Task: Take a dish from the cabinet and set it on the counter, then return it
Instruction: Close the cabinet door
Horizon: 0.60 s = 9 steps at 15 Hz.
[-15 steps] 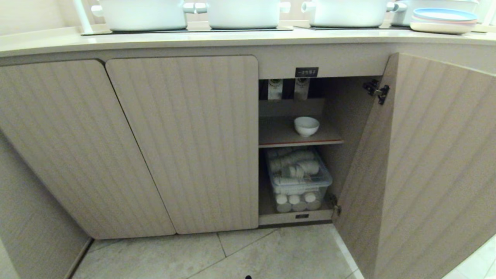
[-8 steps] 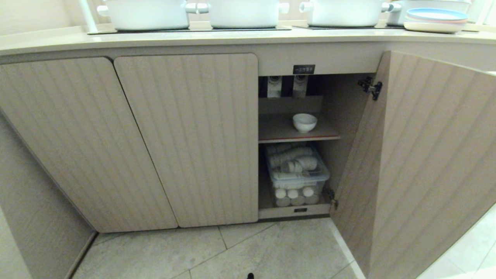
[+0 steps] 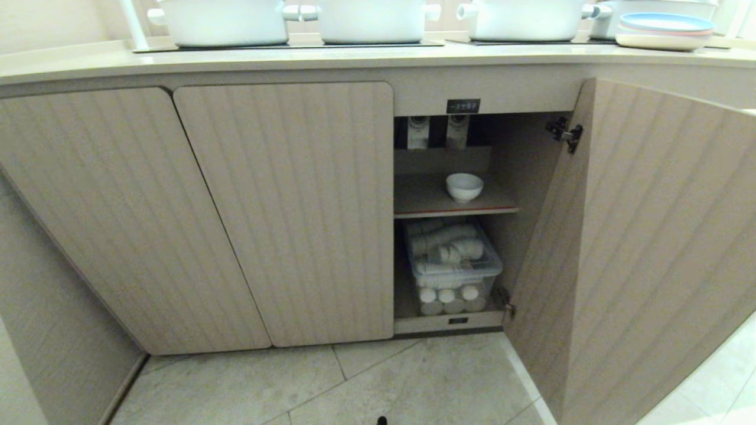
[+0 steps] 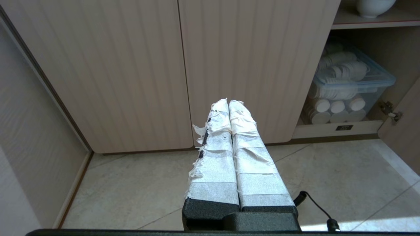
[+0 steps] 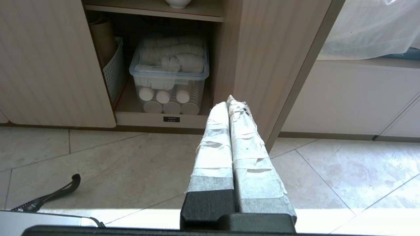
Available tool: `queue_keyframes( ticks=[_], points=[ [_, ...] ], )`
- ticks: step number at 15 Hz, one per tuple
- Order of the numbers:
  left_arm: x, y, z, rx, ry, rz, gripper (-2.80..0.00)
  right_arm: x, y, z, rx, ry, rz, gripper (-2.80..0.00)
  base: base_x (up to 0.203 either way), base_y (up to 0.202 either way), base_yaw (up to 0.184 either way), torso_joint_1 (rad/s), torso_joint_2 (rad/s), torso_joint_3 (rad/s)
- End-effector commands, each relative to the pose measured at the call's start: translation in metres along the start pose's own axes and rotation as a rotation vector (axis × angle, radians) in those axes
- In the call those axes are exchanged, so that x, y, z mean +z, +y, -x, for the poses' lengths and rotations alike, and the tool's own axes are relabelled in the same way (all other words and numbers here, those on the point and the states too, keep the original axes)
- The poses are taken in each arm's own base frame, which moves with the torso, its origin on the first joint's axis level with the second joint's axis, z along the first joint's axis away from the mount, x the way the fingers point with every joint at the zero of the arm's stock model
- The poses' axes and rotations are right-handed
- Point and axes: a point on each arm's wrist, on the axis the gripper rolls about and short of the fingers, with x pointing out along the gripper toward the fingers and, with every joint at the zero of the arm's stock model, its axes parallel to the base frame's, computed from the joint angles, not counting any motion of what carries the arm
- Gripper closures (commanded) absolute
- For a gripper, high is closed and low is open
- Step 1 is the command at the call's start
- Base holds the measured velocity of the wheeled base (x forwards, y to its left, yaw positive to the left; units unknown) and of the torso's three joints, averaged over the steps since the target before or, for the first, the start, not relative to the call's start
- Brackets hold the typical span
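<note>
1. Head view: we see the cabinet (image 3: 455,224) with its door (image 3: 638,248) swung wide to the right, a black hinge (image 3: 566,133) at the door's top corner and a small black label (image 3: 463,105) above the opening. The bowl (image 3: 465,187) sits upright on the red-edged shelf (image 3: 431,203), toward its right half, touching nothing else. Below the shelf a clear bin (image 3: 453,268) holds stacked white cups. Two closed fluted doors (image 3: 236,212) fill the left. On the bench (image 3: 331,58) above stand three white pots (image 3: 372,18) on black cooktop panels, and a stack of plates (image 3: 664,29) lies at the far right. Neither arm shows here.

2. Left wrist view: the left gripper (image 4: 228,102) hangs low over the tiled floor (image 4: 131,190), facing the closed doors; its taped fingers (image 4: 216,154) are pressed together with nothing between them. The bowl (image 4: 374,6) is only partly in frame on the shelf, well apart from the gripper, and the bin (image 4: 354,85) sits below it.

3. Right wrist view: the right gripper (image 5: 226,104) points at the edge of the open door (image 5: 272,65), above the floor; its taped fingers (image 5: 213,154) are also pressed together and empty. The bowl's base (image 5: 178,3) peeks in on the shelf, above the bin (image 5: 170,78); a white basket (image 5: 113,72) stands beside the bin. A black cable (image 5: 49,195) lies on the floor.
</note>
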Motion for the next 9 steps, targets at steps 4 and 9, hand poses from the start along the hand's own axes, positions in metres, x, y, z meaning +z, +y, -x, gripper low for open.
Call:
queue_keyframes(
  ticks=[4, 9],
  points=[
    [-0.0001, 0.0, 0.0, 0.0, 0.0, 0.0, 0.0, -0.0002, 0.0, -0.0001, -0.001, 0.001, 0.001, 0.0, 0.0, 0.0, 0.0, 0.0, 0.0, 0.0],
    [-0.0001, 0.0, 0.0, 0.0, 0.0, 0.0, 0.0, -0.0001, 0.0, 0.0, 0.001, 0.0, 0.001, 0.0, 0.0, 0.0, 0.0, 0.0, 0.0, 0.0]
  ],
)
